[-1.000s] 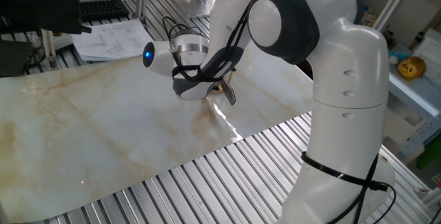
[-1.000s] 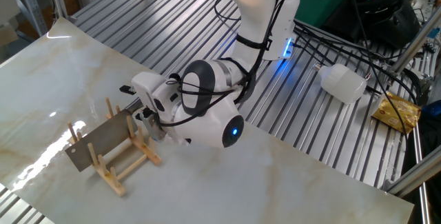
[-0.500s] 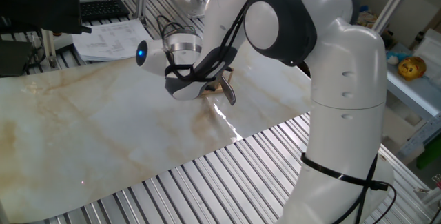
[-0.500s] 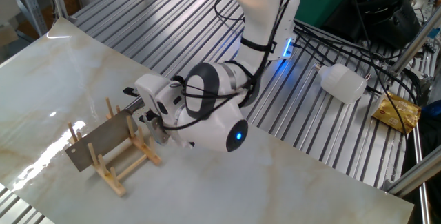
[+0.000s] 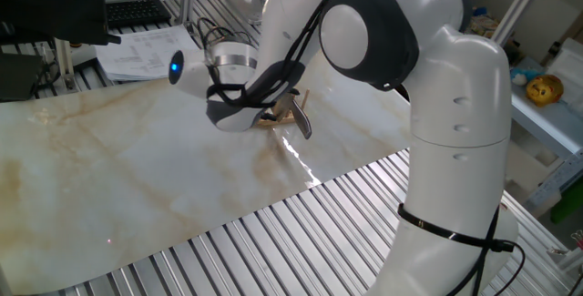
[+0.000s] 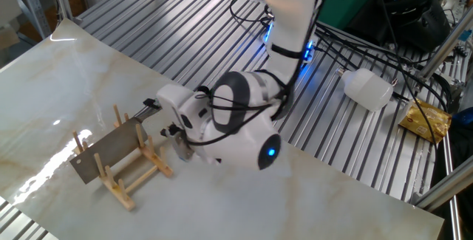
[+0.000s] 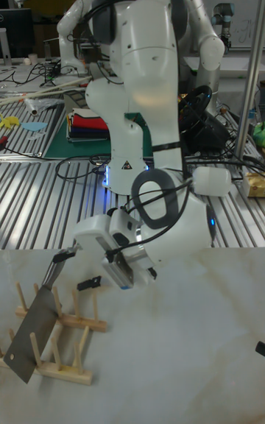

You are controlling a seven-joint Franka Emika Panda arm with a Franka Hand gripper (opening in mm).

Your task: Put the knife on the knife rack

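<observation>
Pale marble-patterned sheeting covers the surface (image 6: 310,196), which sits on a bed of ribbed metal slats, with cables, a white plastic jug (image 6: 367,88) and a crumpled yellow packet (image 6: 426,120) lying on the slats beyond. On the marble stands the small light-wood rack of thin upright dowel pegs (image 6: 126,168), and the cleaver with a broad dark grey rectangular blade and shiny silver handle (image 6: 107,149) rests in it on edge, leaning between the pegs with its handle rising toward the jaws. The white robot arm's gripper (image 6: 179,128) hangs low over the marble, just beside the handle end of the cleaver and apart from it. In the tall fixed view the gripper (image 7: 124,271) has its two dark fingers pointing left with a gap between them and nothing in that gap, so the jaws stand parted and empty; the cleaver (image 7: 35,327) and the rack (image 7: 62,354) lie off to one side of them, lower in the picture. From the first fixed view the arm's bulk hides most of the rack, and only a sliver of the blade (image 5: 301,123) shows beside the wrist, whose blue light glows.
</observation>
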